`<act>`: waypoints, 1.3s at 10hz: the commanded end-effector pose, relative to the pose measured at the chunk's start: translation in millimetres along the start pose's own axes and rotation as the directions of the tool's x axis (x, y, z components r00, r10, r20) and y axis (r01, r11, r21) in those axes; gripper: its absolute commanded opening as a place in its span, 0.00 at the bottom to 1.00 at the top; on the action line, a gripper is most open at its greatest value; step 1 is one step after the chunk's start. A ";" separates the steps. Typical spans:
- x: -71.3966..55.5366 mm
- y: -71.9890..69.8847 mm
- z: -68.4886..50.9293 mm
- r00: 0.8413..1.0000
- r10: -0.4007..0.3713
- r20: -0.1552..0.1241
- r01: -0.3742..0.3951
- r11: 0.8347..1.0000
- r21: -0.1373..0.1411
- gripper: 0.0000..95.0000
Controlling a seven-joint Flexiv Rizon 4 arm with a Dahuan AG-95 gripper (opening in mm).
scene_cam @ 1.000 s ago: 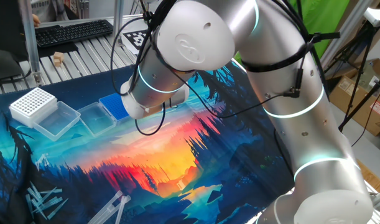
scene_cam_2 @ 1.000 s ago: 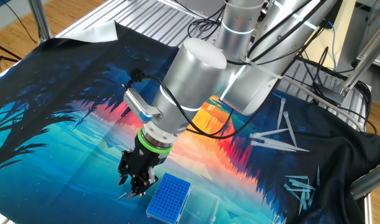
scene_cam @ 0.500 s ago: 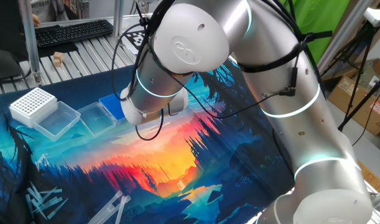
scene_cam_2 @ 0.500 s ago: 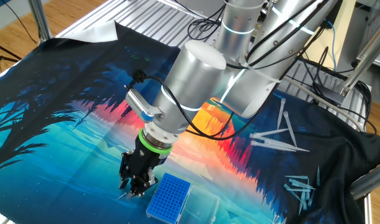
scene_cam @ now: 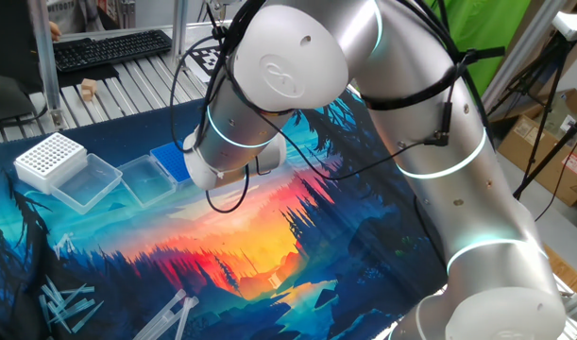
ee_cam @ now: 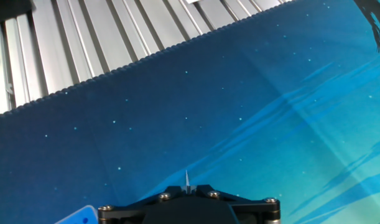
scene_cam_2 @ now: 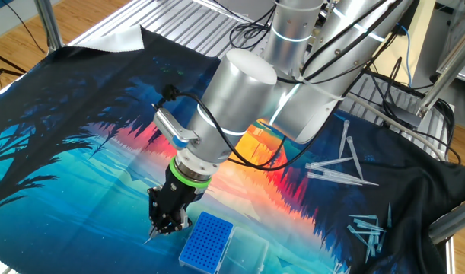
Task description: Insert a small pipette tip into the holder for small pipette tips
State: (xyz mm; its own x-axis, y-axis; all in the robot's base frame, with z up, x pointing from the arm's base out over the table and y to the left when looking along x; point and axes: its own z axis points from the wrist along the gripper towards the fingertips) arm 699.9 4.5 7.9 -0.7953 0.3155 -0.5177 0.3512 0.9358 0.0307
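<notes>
hand (scene_cam_2: 162, 227): black fingers pressed together, pinching the small pipette tip (scene_cam_2: 152, 239), low over the printed cloth (scene_cam_2: 72, 175) just beside the blue rack
small pipette tip: a thin whitish sliver poking out past the fingertips; in the hand view it shows as a fine spike (ee_cam: 187, 181)
holder for small pipette tips (scene_cam_2: 207, 241): bright blue, fine grid of holes, on the bench close to the hand, joined to a clear tray (scene_cam: 142, 179)
white box (scene_cam: 50, 157): larger holes, well apart

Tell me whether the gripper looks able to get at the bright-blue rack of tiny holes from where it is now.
Probably yes. The gripper sits shut, low over the printed mat, right beside the bright-blue rack of tiny holes, with nothing visible between them. A thin pale tip shows at its closed jaws.
</notes>
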 end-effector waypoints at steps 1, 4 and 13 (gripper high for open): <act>0.2 0.3 1.4 1.000 -0.004 0.002 0.003 1.000 0.001 0.00; 0.2 0.2 1.6 1.000 -0.003 0.007 0.003 1.000 0.009 0.00; 0.1 -0.1 1.6 0.999 -0.020 -0.049 0.020 1.000 -0.003 0.40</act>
State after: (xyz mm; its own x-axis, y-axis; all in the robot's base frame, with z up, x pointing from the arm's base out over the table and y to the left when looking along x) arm 700.1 4.0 7.8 -0.8194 0.3177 -0.4771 0.3432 0.9386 0.0355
